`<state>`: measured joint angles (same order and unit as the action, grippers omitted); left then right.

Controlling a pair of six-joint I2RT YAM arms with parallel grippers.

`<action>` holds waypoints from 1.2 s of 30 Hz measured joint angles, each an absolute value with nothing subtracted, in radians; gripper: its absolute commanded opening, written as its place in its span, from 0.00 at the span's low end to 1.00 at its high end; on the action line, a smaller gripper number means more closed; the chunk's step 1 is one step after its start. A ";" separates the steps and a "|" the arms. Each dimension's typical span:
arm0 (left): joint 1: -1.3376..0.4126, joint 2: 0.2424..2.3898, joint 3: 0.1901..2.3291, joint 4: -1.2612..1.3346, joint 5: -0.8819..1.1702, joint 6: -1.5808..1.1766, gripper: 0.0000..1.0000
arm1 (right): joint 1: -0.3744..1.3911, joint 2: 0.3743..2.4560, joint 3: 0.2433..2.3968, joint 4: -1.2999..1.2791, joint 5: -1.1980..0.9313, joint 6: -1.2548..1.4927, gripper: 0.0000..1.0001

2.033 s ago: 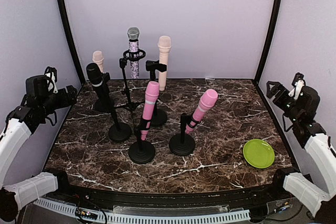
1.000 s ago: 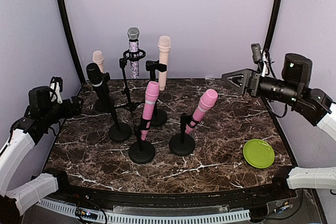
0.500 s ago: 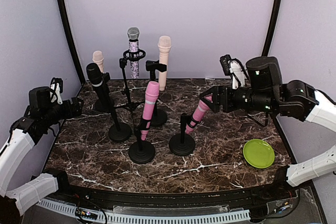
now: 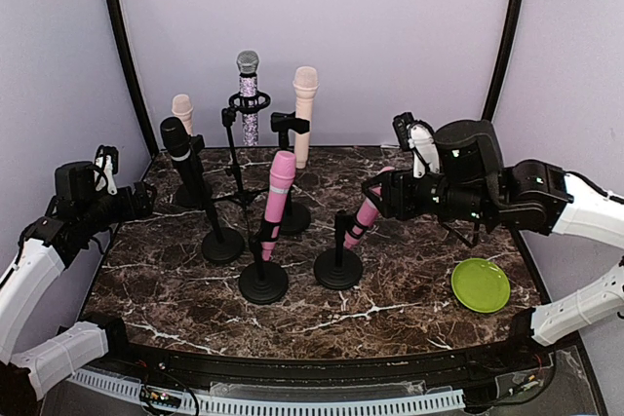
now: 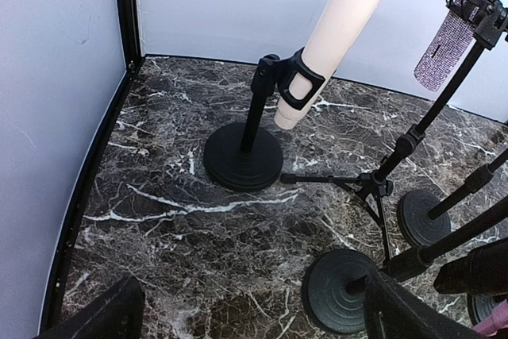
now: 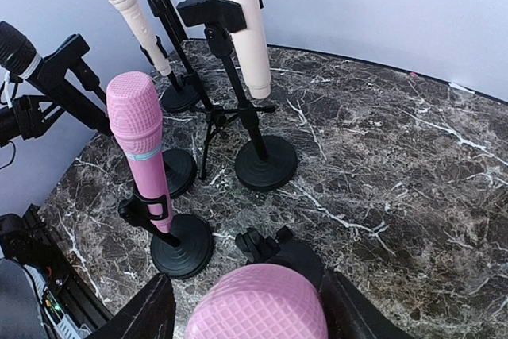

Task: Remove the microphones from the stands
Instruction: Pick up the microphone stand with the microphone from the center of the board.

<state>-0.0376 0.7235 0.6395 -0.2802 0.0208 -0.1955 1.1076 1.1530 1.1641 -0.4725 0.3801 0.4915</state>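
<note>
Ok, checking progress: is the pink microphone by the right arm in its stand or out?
In: the pink microphone sits tilted in its clip, with the right pincer straddling its head.

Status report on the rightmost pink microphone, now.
Left gripper open, parked far left. Right gripper open, fingers either side of rightmost pink microphone head, no firm grip seen. Microphone in black stand. Nothing blocking above.

We see a dark brown, white-veined marble tabletop carrying five round black microphone-stand bases, a black tripod stand set among them toward the back, and a lime-green round plate lying apart near the front right.
</note>
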 measured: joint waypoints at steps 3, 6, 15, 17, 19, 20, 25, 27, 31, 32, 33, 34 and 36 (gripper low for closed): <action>-0.038 0.719 0.640 -0.279 0.048 -0.196 0.98 | 1.118 1.138 1.120 -0.434 0.398 0.503 0.47; -0.038 0.705 0.640 -0.267 0.105 -0.194 0.94 | 1.119 1.128 1.091 -0.401 0.414 0.505 0.42; -0.046 0.688 0.639 -0.194 0.332 -0.205 0.89 | 1.119 1.106 1.050 -0.344 0.433 0.471 0.26; -0.050 0.677 0.639 -0.208 0.353 -0.229 0.88 | 1.118 1.105 1.050 -0.344 0.429 0.459 0.24; -0.051 0.653 0.639 -0.245 0.377 -0.269 0.87 | 1.110 1.101 1.049 -0.346 0.415 0.445 0.23; -0.051 0.637 0.639 -0.270 0.395 -0.295 0.86 | 1.102 1.097 1.049 -0.347 0.397 0.435 0.23; -0.051 0.532 0.640 -0.372 0.521 -0.403 0.84 | 1.063 1.060 1.048 -0.385 0.309 0.385 0.23; -0.051 0.484 0.639 -0.396 0.592 -0.422 0.82 | 1.055 1.039 1.049 -0.412 0.283 0.367 0.23; -0.061 0.446 0.633 -0.414 0.718 -0.426 0.82 | 1.051 1.007 1.049 -0.447 0.228 0.344 0.24; -0.065 0.446 0.631 -0.420 0.740 -0.424 0.82 | 1.051 1.003 1.049 -0.452 0.216 0.342 0.24; -0.071 0.447 0.631 -0.425 0.758 -0.420 0.82 | 1.051 1.001 1.049 -0.456 0.200 0.340 0.24; -0.075 0.447 0.631 -0.426 0.772 -0.416 0.82 | 1.051 1.001 1.049 -0.457 0.182 0.340 0.24; -0.084 0.448 0.632 -0.429 0.793 -0.402 0.81 | 1.051 1.001 1.049 -0.457 0.152 0.340 0.24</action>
<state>-0.0841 0.4484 0.6323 -0.4286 0.7933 -0.4015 1.0508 1.0012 1.0489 -0.4568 0.1520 0.3397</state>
